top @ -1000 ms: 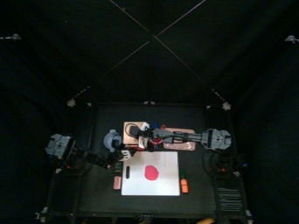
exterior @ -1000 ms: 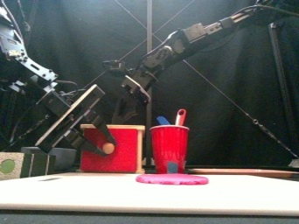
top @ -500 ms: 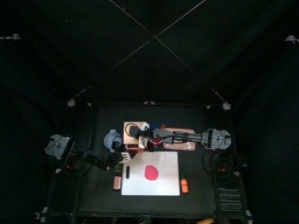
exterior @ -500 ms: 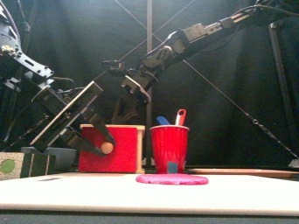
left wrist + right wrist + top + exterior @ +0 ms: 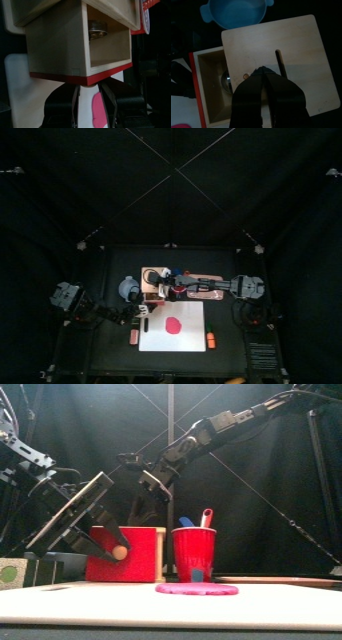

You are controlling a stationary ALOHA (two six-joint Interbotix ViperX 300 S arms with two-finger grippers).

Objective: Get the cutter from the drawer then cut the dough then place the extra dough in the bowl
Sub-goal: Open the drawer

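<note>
**Drawer drawn out; cutter lying inside it**

*Arms.* The left arm enters from the left and slopes low across the tabletop (image 5: 230, 328) toward the front of the box. The left hand (image 5: 87, 89) is closed on the small round knob (image 5: 120, 553) of the drawer (image 5: 57, 50), with one finger on either side of it. The right arm reaches in from the right, past the middle, and bends steeply downward. The right hand (image 5: 264, 71) has its two fingers pressed together. Their tips are on the flat top of the wooden box (image 5: 284, 55), just beside its dark slot.

*Objects.* The box and the drawer walls are pale, smooth wood, and the drawer front is a flat red panel. The drawer stands pulled out of the box. The cutter (image 5: 98, 29), a round ring of shiny metal, lies inside the open drawer. The dough (image 5: 197, 589) is a thin pink-red disc lying flat on the white cutting board (image 5: 187, 340), in front of the box and apart from both hands. The bowl (image 5: 236, 12) is round and blue-grey with two small handles, and it sits on the tabletop beside the box. A red cup (image 5: 194, 554) stands just right of the drawer front and holds a blue and a red toy knife.
</note>
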